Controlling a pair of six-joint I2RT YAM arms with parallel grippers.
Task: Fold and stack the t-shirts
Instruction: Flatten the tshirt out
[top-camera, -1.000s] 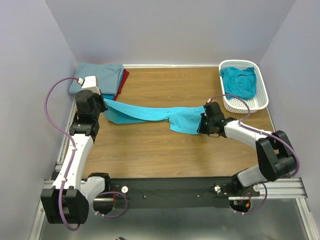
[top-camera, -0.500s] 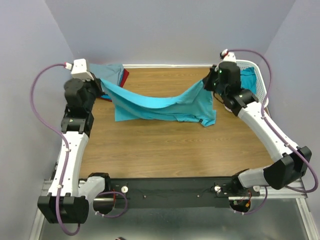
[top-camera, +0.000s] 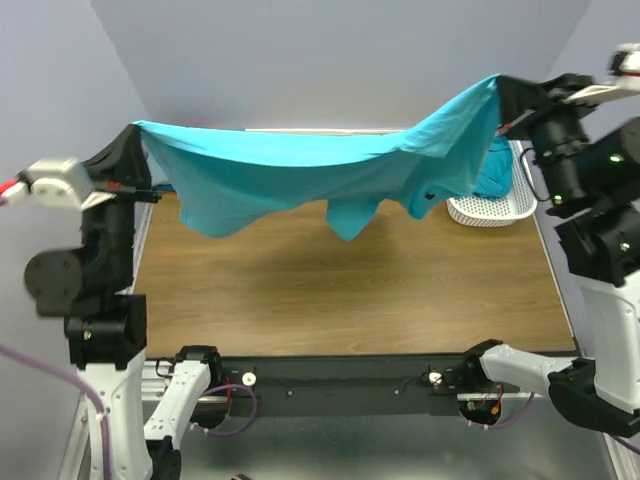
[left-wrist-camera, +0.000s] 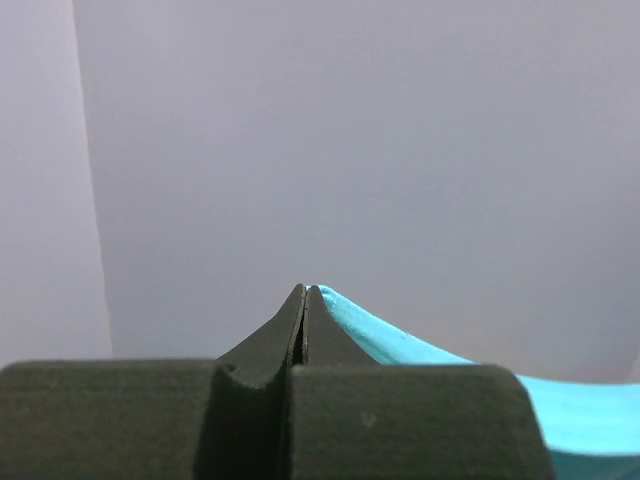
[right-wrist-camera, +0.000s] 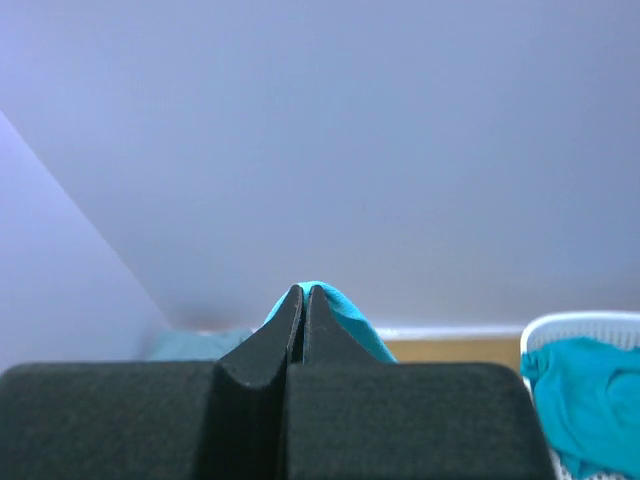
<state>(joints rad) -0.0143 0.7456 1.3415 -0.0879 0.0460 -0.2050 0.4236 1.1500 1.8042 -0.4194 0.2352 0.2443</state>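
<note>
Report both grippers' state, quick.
Left gripper: shut on one end of the turquoise t-shirt, held up off the table.
Right gripper: shut on the turquoise t-shirt's other end.

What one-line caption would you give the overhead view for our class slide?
Left arm and right arm hold a turquoise t-shirt spread high above the table, near a white basket.

t-shirt (top-camera: 300, 170): plain turquoise | basket (top-camera: 490, 212): white lattice | table (top-camera: 350, 290): brown woodgrain | walls (top-camera: 330, 60): pale lilac
</note>
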